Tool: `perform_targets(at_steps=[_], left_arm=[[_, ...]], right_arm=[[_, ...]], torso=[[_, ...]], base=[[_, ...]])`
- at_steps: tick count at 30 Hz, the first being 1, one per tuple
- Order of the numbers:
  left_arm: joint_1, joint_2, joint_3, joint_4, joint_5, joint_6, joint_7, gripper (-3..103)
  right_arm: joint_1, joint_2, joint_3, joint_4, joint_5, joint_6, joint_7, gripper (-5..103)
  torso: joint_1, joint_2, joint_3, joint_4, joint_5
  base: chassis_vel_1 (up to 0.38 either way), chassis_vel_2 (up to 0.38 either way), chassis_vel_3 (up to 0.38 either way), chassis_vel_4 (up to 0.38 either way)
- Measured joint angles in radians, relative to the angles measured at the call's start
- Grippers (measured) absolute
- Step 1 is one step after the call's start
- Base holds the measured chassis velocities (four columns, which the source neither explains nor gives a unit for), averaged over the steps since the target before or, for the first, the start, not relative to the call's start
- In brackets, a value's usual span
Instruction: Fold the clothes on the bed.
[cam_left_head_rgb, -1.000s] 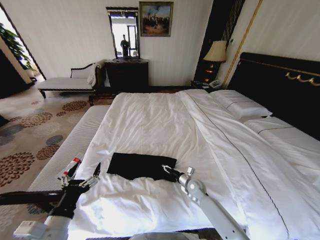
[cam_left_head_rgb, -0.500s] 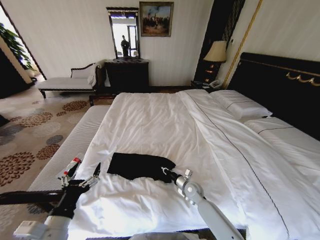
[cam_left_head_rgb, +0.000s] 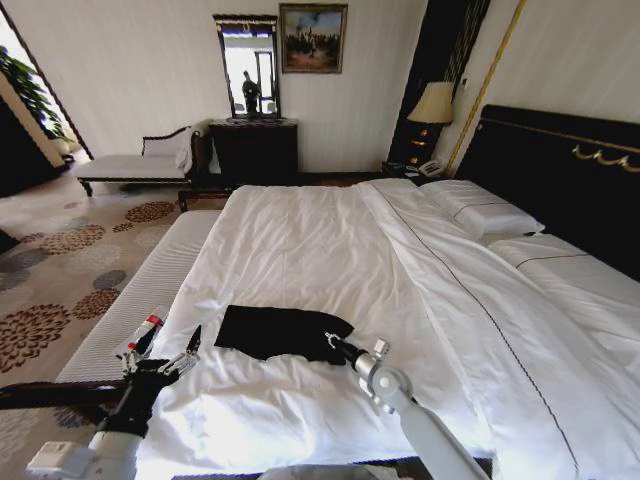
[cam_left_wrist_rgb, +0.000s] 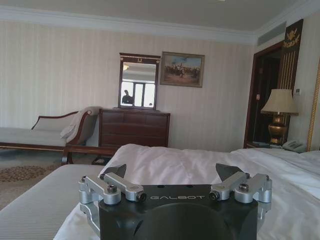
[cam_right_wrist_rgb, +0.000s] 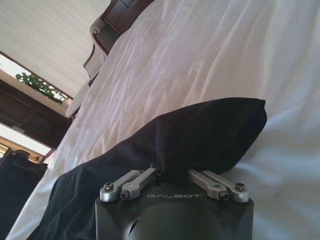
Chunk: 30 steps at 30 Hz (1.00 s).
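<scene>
The clothes (cam_left_head_rgb: 283, 332), a black T-shirt folded into a flat rectangle, lie on the white bed (cam_left_head_rgb: 320, 240) near its foot. My right gripper (cam_left_head_rgb: 335, 343) is at the shirt's near right corner. In the right wrist view that gripper (cam_right_wrist_rgb: 172, 172) is shut on a raised fold of the black cloth (cam_right_wrist_rgb: 200, 130), which bulges up over the hidden fingertips. My left gripper (cam_left_head_rgb: 192, 348) hovers open at the bed's left edge, a short way left of the shirt. From the left wrist, the left gripper (cam_left_wrist_rgb: 171, 172) holds nothing.
A grey bench (cam_left_head_rgb: 140, 300) runs along the bed's left side. Pillows (cam_left_head_rgb: 480, 210) and the dark headboard (cam_left_head_rgb: 560, 170) are at the right. A chaise (cam_left_head_rgb: 130, 165), a dresser (cam_left_head_rgb: 253, 150) and a lamp (cam_left_head_rgb: 432, 103) stand along the far wall.
My right arm shifted a little left, then back right, and the shirt's near right corner barely moved with it. The left arm stayed still.
</scene>
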Motion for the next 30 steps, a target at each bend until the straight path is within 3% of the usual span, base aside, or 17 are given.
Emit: perform_targets(at_steps=[10,15,21,30], left_arm=[[0.0,0.0,0.0,0.0,0.0,0.0,0.0,100],[0.0,0.0,0.0,0.0,0.0,0.0,0.0,100],[0.0,0.0,0.0,0.0,0.0,0.0,0.0,100],[0.0,0.0,0.0,0.0,0.0,0.0,0.0,100]], right_arm=[[0.099,-0.226,0.013,-0.008,-0.028,-0.065,0.017,6],[0.147,-0.282,0.021,-0.067,-0.045,-0.086,0.009,6],[0.195,-0.4,-0.008,-0.158,-0.15,-0.081,-0.004,6],[0.21,-0.403,-0.051,-0.062,-0.151,-0.117,0.047,6]], torso=[[0.0,0.0,0.0,-0.0001,0.0001],[0.0,0.0,0.0,0.0,0.0001],[0.0,0.0,0.0,-0.0003,0.0001],[0.0,0.0,0.0,-0.0004,-0.0001]], base=[[0.0,0.0,0.0,0.0],[0.0,0.0,0.0,0.0],[0.0,0.0,0.0,0.0],[0.0,0.0,0.0,0.0]])
